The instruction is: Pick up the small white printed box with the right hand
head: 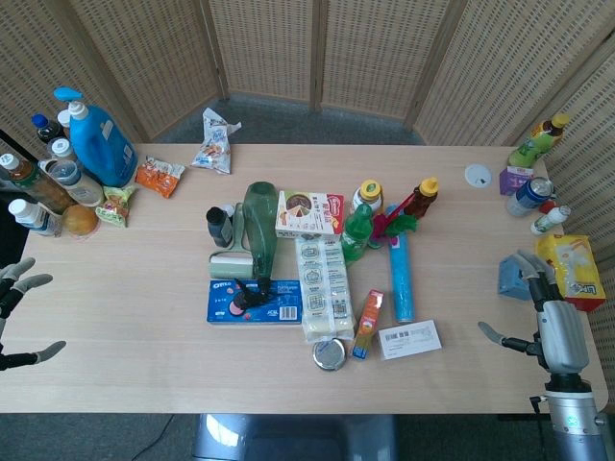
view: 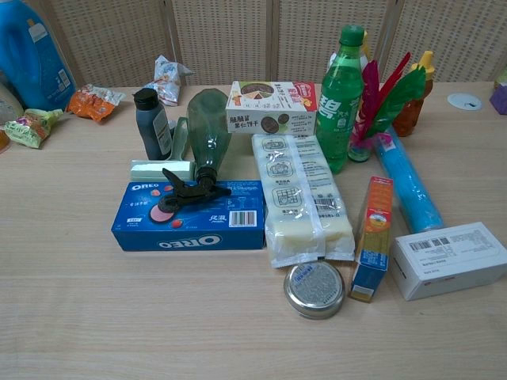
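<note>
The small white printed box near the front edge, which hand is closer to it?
Right. The right hand hangs open just beyond the small white printed box; the left hand sits at the table's opposite end.

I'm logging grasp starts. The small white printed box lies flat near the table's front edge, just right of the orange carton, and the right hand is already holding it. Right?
Not quite. The small white printed box lies flat right of the orange carton, but the right hand is apart from it, fingers spread and holding nothing. The head view shows this.

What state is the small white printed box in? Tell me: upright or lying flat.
Lying flat. The small white printed box rests on its broad face on the table, barcode label up, beside the orange carton; no hand touches it.
</note>
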Controlling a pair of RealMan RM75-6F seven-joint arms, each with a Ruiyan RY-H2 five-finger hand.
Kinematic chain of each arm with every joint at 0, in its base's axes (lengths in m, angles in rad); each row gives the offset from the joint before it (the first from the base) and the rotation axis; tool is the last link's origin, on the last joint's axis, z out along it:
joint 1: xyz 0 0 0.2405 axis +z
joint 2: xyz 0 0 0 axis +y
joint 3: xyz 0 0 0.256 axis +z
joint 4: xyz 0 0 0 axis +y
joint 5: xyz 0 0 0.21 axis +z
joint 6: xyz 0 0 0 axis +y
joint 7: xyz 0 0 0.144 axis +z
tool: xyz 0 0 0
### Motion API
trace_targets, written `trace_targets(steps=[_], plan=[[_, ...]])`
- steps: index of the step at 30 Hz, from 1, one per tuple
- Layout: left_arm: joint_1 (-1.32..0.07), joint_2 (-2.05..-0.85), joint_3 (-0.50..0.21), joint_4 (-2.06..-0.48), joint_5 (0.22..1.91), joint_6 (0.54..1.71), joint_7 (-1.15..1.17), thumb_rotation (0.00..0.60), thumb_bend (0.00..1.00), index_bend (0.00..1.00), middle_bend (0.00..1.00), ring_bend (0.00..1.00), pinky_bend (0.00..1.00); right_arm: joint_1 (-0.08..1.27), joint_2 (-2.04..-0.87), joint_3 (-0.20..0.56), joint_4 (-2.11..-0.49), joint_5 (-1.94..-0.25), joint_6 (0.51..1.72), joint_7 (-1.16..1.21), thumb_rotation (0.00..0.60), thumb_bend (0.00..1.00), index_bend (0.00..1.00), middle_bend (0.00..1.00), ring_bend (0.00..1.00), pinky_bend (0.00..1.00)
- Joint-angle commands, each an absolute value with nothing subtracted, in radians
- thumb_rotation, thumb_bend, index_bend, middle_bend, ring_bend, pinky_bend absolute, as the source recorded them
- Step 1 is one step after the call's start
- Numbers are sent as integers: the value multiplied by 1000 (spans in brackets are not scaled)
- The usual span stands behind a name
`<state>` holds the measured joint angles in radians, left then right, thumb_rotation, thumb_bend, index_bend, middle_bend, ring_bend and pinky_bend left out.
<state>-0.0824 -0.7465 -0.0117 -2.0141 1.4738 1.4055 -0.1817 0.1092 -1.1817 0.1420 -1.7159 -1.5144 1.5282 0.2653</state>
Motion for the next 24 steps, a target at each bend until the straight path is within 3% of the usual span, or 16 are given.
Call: trace_targets(steps=[1, 10, 18, 24], plan=[[-82, -746, -11, -2014, 1476, 1406, -181, 600, 0, 215, 0, 0, 0, 111, -1183, 141, -1713, -1515, 1526, 262, 600, 0, 12, 67, 0, 268], [-80, -752, -9, -2020, 1475, 1409, -162, 600, 0, 214, 0, 0, 0, 110, -1178, 111, -1710, -1523, 1503, 240, 600, 0, 6, 52, 0, 252], [-92, -765, -16, -2019, 1447, 1389, -137, 600, 0, 214, 0, 0, 0, 144, -1155, 45, -1698, -1546, 1374, 313, 600, 0, 1, 34, 0, 221], [-93, -773, -16, -2025, 1442, 1387, -114, 600, 0, 215, 0, 0, 0, 179, -1164, 20, -1690, -1584, 1320, 228, 600, 0, 0, 0, 0, 175]])
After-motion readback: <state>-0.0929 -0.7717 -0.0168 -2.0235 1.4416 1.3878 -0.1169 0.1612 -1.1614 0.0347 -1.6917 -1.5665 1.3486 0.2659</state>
